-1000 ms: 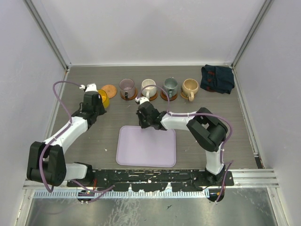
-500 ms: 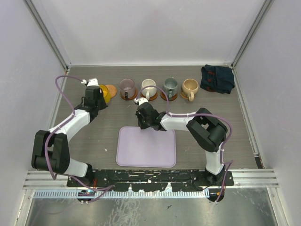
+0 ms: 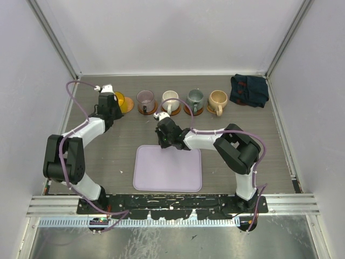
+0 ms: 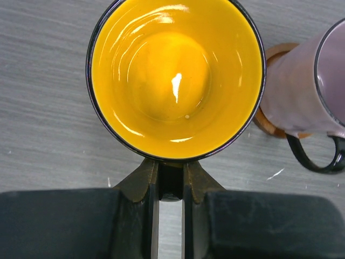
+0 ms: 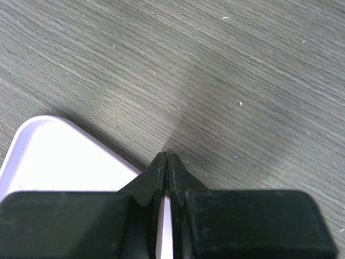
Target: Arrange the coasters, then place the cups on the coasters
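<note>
Starting nearest, we see the lavender rectangular tray (image 3: 167, 168); our right gripper (image 5: 167, 157), fingers pressed together and empty, sits at its far edge. Farther back, our left gripper (image 4: 171, 166) pinches the handle of the bright yellow ceramic mug (image 4: 175, 75), beside the purplish glass mug (image 4: 302, 86) on its brown wooden coaster (image 4: 267, 123). Only overhead shows the cream mug (image 3: 170, 99), grey-green mug (image 3: 195, 97) and beige mug (image 3: 218, 98) along the row.

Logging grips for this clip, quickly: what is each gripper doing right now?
Left gripper: closed on the handle of the yellow cup.
Right gripper: closed, holding nothing.
</note>
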